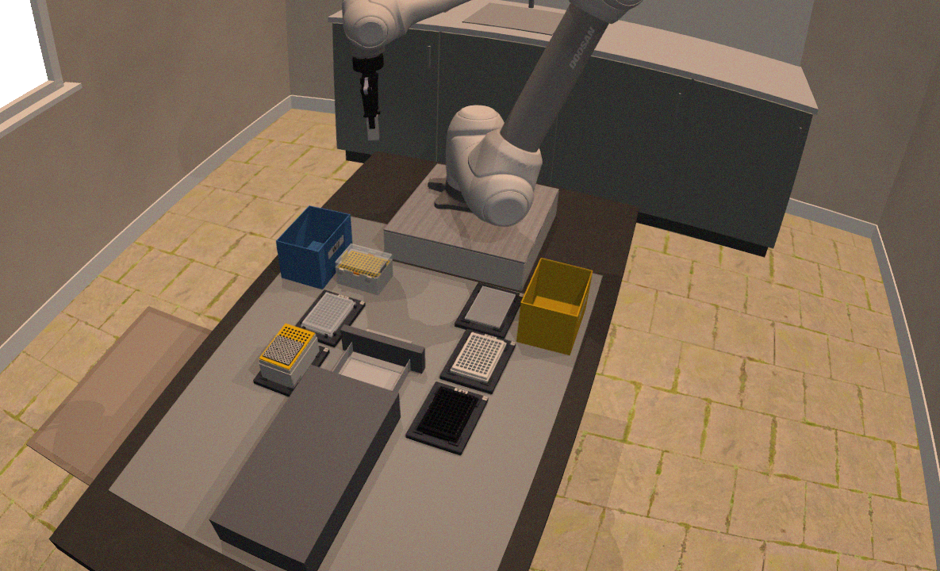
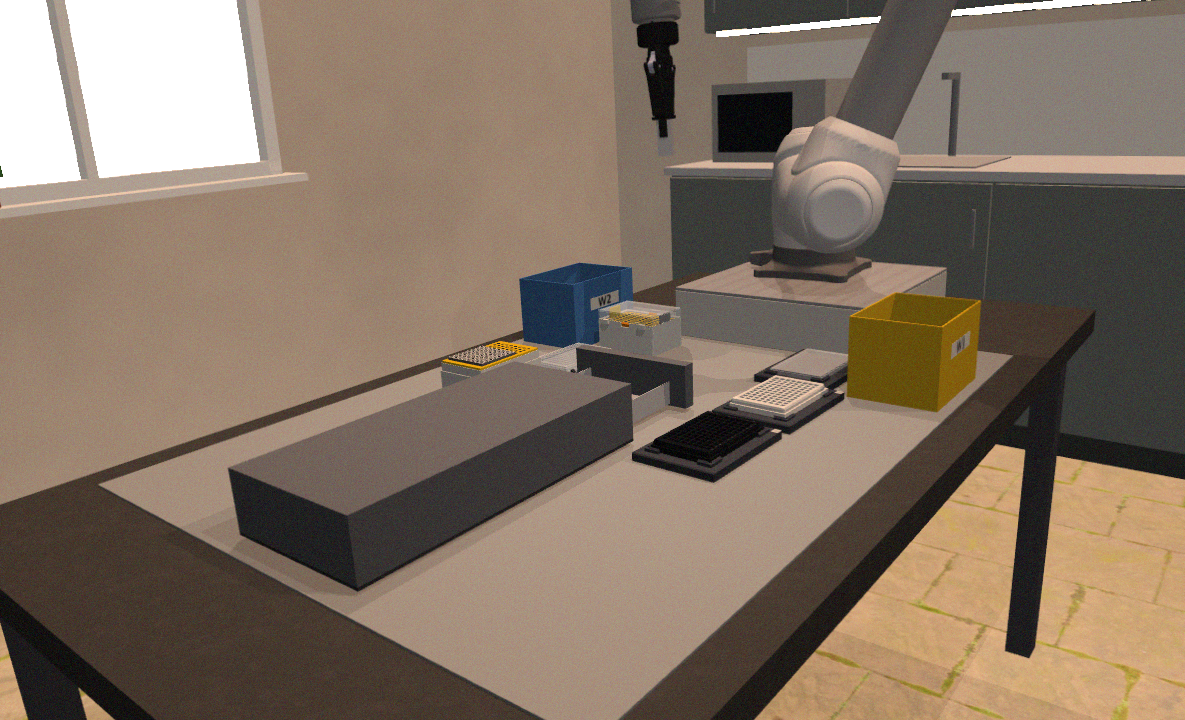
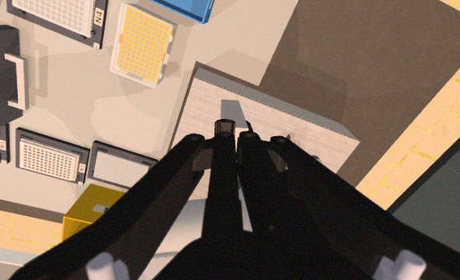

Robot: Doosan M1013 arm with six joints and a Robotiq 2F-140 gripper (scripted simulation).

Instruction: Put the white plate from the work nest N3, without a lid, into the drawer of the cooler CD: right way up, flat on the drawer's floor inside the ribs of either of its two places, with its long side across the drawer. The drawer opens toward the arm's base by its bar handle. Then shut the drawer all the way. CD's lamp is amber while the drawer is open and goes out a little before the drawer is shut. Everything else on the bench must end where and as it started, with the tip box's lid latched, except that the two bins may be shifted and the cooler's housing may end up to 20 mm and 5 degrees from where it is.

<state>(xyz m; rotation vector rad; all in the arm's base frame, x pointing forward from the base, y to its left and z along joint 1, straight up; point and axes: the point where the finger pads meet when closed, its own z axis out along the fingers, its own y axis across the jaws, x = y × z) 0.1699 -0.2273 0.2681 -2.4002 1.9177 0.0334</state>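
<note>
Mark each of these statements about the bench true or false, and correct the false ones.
1. The cooler's drawer is open. True.
2. The gripper holds the white plate. False: it is shut on nothing, high above the bench.
3. The white plate lies in its nest between the grey plate and the black plate. True.
4. The yellow bin has a lid on. False: it is open-topped.
5. A plate already lies in the drawer. False: its visible floor is bare.

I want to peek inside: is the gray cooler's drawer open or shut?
Open. The drawer sticks out of the cooler, its pale floor showing behind the bar handle.
</note>
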